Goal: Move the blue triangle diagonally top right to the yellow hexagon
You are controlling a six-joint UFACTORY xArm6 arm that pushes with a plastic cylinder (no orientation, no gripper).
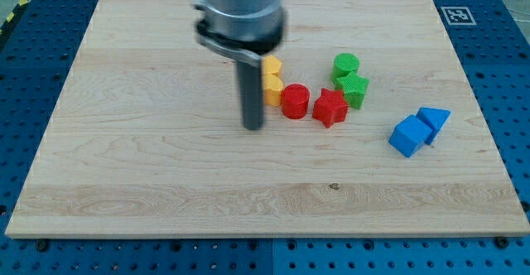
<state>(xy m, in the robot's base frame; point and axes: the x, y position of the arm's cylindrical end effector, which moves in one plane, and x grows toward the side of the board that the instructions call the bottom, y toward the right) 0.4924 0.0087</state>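
Observation:
The blue triangle (435, 119) lies near the board's right edge, touching a blue cube (409, 136) at its lower left. The yellow hexagon (272, 66) sits near the middle, just above another yellow block (272, 89), and both are partly hidden behind the rod. My tip (252, 127) rests on the board just left of and below the yellow blocks, far to the left of the blue triangle.
A red cylinder (295, 102) and a red star (330, 107) lie right of the yellow blocks. A green cylinder (346, 65) and a green star (354, 88) sit further right. The wooden board (124, 159) lies on a blue perforated table.

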